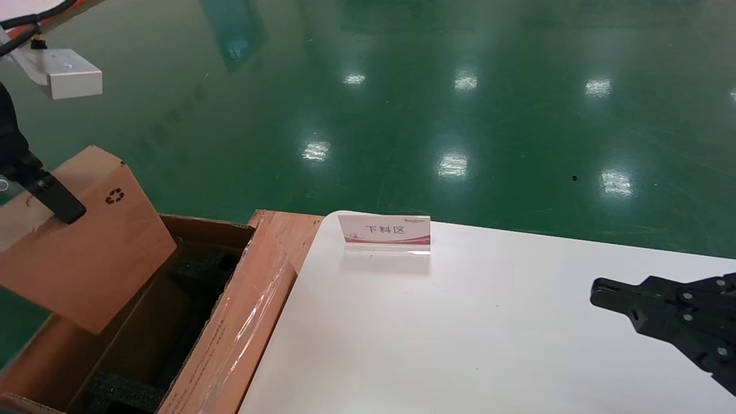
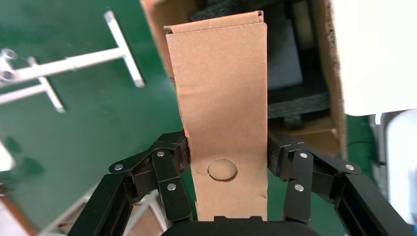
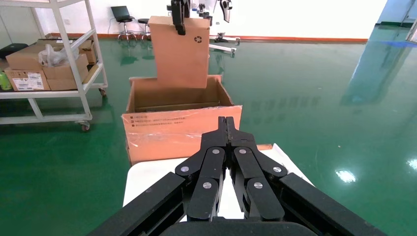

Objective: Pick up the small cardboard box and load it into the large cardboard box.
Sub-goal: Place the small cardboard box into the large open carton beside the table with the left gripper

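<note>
Large cardboard box (image 1: 230, 322): one, open beside the counter (image 1: 460, 322), black foam blocks (image 1: 123, 391) inside, clear tape on one flap. Small cardboard box (image 1: 86, 241): one, tilted in the air over the carton's opening, pinched by the left gripper (image 2: 227, 157) fingers (image 2: 169, 162). Right gripper (image 3: 226, 129): over the counter, fingers pressed together. Sign card (image 1: 384, 233): one, standing on the counter.

The small box (image 1: 86, 241), flat plain brown cardboard with a black recycling mark near one corner, hangs tilted over the open big box (image 1: 241, 310). The big box, a long brown carton, stands open with black foam inside and shiny tape on one flap.
</note>
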Available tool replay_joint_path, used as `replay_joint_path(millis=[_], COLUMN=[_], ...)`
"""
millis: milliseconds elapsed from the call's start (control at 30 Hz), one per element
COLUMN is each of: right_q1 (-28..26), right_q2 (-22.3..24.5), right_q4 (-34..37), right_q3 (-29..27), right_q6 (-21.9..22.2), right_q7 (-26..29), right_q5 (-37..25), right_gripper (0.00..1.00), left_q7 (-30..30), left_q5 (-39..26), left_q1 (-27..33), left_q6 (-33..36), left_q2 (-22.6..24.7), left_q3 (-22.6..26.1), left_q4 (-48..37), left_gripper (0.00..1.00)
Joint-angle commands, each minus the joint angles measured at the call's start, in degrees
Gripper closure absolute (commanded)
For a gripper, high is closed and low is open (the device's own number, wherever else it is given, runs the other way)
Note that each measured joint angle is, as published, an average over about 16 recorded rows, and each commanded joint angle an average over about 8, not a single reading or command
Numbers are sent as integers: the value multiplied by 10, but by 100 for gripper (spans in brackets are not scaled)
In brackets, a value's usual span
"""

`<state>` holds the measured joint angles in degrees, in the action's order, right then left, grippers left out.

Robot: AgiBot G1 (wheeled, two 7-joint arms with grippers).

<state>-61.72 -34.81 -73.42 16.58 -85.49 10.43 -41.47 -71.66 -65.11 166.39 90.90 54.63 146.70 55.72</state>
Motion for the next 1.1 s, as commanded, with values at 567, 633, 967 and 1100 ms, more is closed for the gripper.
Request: replay_joint_path(millis=[567,633,967,1100], right_q1=[0,0,0,0], right_q2=[0,0,0,0], right_q4=[0,0,0,0], right_q3=[1,1,1,1], right_q6=[0,0,0,1], right_q7=[0,0,-1,-1], right_q5=[0,0,1,1], right_gripper=[0,0,0,0], left_q7=[-50,-59,-94,-96], left_q5=[18,14,-7,-13], left_q1=[-27,-32,-53,-58], left_q6=[-57,-70,-120,-125], left_q2=[-69,-79,-125,-138], left_q3=[43,43,50,55], left_q4=[28,34,63,71], left_gripper=[100,100,100,100])
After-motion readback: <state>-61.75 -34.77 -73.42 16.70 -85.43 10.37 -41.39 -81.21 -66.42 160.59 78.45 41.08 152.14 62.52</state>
